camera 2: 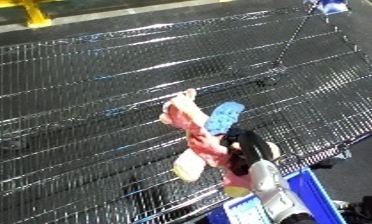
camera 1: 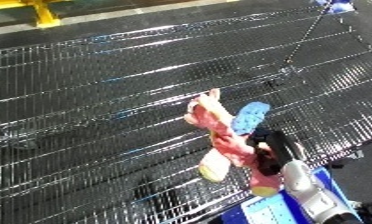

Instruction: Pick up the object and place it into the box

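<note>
- Black wire-mesh surface [camera 1: 120, 100] fills the frame; a blue bin [camera 1: 262, 210] at the lower right edge.
- Right hand [camera 1: 269, 150] curled round a pink plush toy [camera 1: 220, 135], lower right of centre, lifted above the mesh.
- Blue patch [camera 1: 250, 117] on the toy's right side.

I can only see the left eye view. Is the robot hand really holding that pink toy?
Observer: Yes. In the right eye view the right robot hand has its black fingers curled round the pink plush toy, above the wire mesh surface.
Operator: Where's the bin?
Observer: The blue bin is at the lower right, beside the forearm. This view shows its rim running down past the edge of the mesh.
Operator: And the other hand?
Observer: The left robot hand shows in neither view.
</note>
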`<state>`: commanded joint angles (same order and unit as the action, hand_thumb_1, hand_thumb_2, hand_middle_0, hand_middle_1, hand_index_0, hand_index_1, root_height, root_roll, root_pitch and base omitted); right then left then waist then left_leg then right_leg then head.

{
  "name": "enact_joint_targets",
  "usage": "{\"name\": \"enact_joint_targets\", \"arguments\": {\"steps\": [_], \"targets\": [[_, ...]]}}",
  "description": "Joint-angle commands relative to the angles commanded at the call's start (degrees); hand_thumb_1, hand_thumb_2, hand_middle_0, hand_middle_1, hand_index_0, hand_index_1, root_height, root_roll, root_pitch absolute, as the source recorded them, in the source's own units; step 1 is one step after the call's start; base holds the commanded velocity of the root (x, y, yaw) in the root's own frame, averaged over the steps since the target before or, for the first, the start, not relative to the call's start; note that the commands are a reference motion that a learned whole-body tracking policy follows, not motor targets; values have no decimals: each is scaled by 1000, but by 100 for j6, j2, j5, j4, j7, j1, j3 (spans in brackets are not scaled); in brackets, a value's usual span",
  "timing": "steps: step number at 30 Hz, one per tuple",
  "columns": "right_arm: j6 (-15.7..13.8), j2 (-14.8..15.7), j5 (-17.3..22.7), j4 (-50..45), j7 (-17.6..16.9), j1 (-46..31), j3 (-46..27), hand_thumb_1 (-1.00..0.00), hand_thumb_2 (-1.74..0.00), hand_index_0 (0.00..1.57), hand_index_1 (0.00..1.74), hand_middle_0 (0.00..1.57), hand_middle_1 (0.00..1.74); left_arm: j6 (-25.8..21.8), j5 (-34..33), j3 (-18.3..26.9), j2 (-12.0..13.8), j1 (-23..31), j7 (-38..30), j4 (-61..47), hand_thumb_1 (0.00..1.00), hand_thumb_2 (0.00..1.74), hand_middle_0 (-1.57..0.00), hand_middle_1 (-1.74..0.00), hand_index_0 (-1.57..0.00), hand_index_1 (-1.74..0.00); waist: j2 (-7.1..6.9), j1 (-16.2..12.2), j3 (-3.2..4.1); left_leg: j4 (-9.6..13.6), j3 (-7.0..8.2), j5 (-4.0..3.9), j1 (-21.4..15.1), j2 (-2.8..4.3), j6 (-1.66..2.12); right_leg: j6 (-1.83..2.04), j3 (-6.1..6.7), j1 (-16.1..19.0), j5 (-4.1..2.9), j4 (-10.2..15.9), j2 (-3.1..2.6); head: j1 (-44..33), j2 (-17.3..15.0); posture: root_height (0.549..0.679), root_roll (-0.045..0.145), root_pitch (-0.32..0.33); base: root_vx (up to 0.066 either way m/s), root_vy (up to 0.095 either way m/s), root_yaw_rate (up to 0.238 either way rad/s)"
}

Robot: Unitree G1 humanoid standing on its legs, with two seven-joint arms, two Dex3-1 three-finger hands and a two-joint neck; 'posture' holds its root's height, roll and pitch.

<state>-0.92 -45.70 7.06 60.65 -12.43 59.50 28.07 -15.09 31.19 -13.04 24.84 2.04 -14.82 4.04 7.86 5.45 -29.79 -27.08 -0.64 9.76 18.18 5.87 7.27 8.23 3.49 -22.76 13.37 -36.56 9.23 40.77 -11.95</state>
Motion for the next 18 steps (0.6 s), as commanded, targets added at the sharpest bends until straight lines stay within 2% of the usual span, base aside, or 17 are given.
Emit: {"name": "enact_joint_targets", "arguments": {"steps": [5, 10, 16, 18], "targets": [[-127, -174, 191, -635, -227, -196, -285, -1000, -1740, 1570, 1740, 1570, 1740, 13, -39, 10, 10, -66, -21, 82, 1000, 1740, -1570, -1740, -1570, -1740, -50, -78, 0, 68, 19, -11, -123, 13, -7, 16, -5, 109, -32, 72, 9, 40, 74, 653, 56, 33, -26, -5, -24], [-316, -488, 260, -1549, -484, -490, -682, -1000, -1740, 1570, 1740, 1570, 1740, 43, -84, 38, 4, -96, -28, 154, 1000, 1740, -1570, -1740, -1570, -1740, -100, -199, 0, 95, 61, 4, -254, 36, -24, 25, 14, 213, -62, 112, 22, 154, 178, 654, 57, 16, -29, 1, -64], [-227, -1156, -345, -2571, -541, -669, -807, -1000, -1740, 1570, 1740, 1570, 1740, 99, -86, 89, 10, -88, 54, 206, 1000, 1740, -1570, -1740, -1570, -1740, -157, -289, 0, 93, 83, 28, -374, 41, -36, 31, 37, 323, -69, 144, 38, 424, 261, 654, 58, -4, -16, 0, -47], [-225, -1352, -436, -2785, -579, -681, -876, -1000, -1740, 1570, 1740, 1570, 1740, 112, -81, 98, -7, -94, 56, 216, 1000, 1740, -1570, -1740, -1570, -1740, -162, -324, 0, 74, 94, 38, -397, 41, -41, 30, 49, 344, -69, 140, 42, 459, 275, 653, 58, -10, -6, 2, -59]]}}
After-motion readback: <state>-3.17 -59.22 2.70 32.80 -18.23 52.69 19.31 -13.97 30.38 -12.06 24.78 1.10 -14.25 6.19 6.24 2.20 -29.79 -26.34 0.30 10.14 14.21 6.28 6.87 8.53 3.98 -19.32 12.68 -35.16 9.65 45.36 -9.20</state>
